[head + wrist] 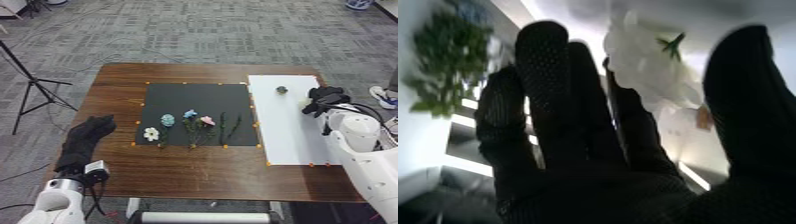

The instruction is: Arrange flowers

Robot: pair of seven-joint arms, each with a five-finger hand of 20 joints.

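My right robot hand (327,96): partly closed, still closing. Ruffled white flower (651,70) between fingers and thumb, can't tell if touching; leafy green bunch (451,60) beside the fingers.

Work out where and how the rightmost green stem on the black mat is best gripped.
Probably pinch the rightmost stem at mid-length from above, closing on its long sides: it looks slender and lies along the black mat, with a gap to the neighbouring stem.

"What's on the brown wooden desk (178,177)?"
"A black mat (191,97), with a white sheet (293,135) just beside it, on the robot's right; small orange markers (226,146) dot their edges."
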